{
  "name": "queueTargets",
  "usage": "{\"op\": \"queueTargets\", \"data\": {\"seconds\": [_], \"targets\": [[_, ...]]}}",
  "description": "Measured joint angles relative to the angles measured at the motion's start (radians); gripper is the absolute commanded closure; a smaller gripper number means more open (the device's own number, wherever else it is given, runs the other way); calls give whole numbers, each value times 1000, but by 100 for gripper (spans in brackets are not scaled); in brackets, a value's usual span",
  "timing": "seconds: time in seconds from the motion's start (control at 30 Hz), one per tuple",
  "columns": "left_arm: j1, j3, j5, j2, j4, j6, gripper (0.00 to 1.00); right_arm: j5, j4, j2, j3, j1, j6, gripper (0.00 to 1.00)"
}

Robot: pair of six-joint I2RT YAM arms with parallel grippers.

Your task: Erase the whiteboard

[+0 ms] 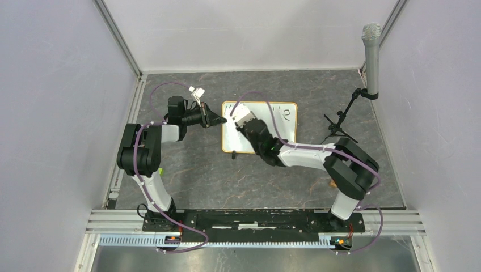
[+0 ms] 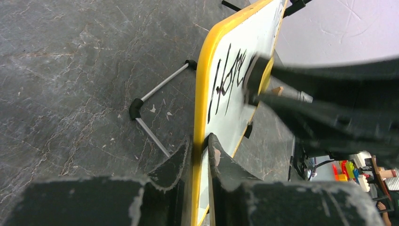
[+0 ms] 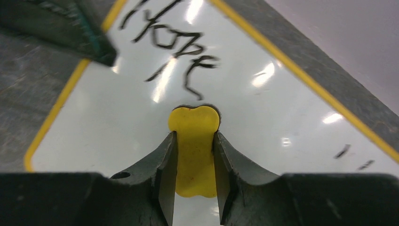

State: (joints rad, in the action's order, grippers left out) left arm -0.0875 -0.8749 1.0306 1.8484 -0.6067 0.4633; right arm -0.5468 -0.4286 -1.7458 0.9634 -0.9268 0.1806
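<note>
From above, the whiteboard (image 1: 281,133) sits mid-table (image 1: 187,181), with the left gripper (image 1: 226,119) at its left edge and the right gripper (image 1: 235,110) over its left part. The left wrist view shows the left gripper clamped on the board's yellow frame, near black writing (image 2: 226,84). In the right wrist view, the right gripper pinches a yellow eraser (image 3: 194,160) pressed to the board just beside that writing.

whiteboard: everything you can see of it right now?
Small rectangular whiteboard, rounded corners, thin yellow-orange frame, glossy white face, on the dark table. Black marker writing, roughly "Hope", sits near one end; a few small marks at the other. The left gripper pinches its frame edge; the right gripper holds a yellow eraser against the face just beside the writing.
</note>
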Motion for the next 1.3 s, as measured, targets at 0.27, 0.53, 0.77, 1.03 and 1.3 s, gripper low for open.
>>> {"op": "queueTargets", "data": {"seconds": [0.27, 0.53, 0.77, 1.03, 1.3], "targets": [[-7, 0, -11, -11, 19, -14, 98, -40, -8, 94, -38, 106, 8, 63], [-15, 0, -32, -25, 42, -33, 98, -33, 52, -6, 106, 53, 7, 63], [-18, 0, -51, -29, 54, -40, 98, 14, 109, -157, 288, -2, -24, 63], [-22, 0, -55, -31, 53, -40, 98, 24, 105, -113, 238, 18, -31, 63], [-24, 0, -57, -34, 55, -40, 98, -23, 66, 56, 27, 98, -26, 63]]}}
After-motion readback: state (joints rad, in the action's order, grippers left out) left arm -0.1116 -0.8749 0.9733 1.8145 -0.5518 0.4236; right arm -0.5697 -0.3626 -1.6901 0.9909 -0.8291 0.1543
